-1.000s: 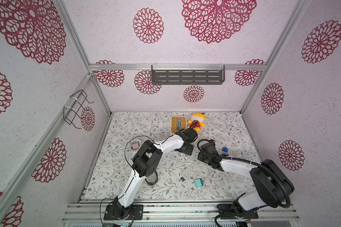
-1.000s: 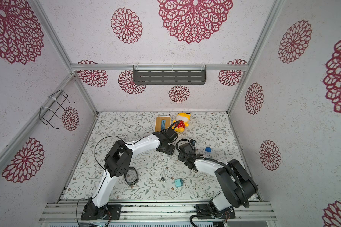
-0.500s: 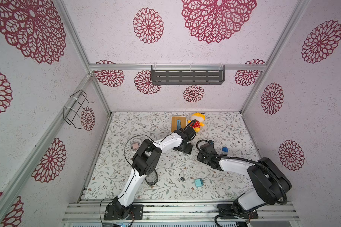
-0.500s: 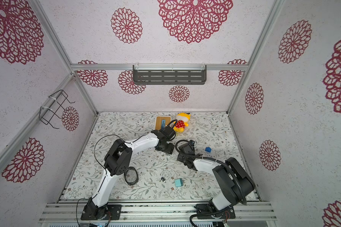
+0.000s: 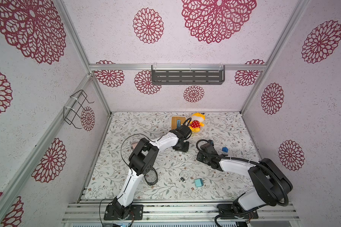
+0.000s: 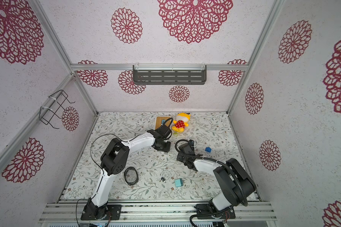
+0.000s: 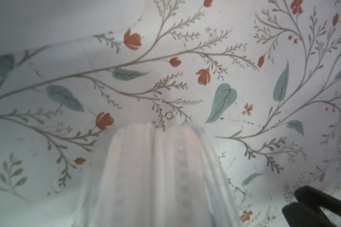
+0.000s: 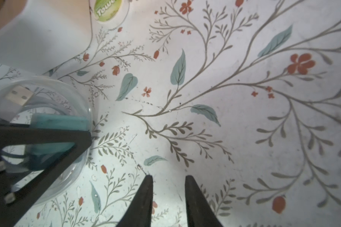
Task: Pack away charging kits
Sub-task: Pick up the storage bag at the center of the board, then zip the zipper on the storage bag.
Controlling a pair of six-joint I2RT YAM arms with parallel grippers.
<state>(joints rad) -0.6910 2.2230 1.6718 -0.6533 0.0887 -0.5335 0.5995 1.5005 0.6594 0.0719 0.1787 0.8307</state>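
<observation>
- Packing: left gripper (image 5: 182, 149) sat at the clear tub (image 8: 81, 98) containing 1 teal adapter (image 8: 59, 122); possibly pinching its rim, couldn't tell.
- Empty right gripper (image 8: 168, 181) hung spread.
- Next needed steadying.

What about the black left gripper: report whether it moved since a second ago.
Yes: left gripper shifted leftward, away from the yellow plush toy.

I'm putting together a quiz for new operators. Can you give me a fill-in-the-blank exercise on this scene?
The small block by the right arm is dark ___.
The clear container in the right wrist view holds a white cable and a ___ adapter.
The right hand is open and holds ___.
Missing: blue; teal; nothing.
</observation>
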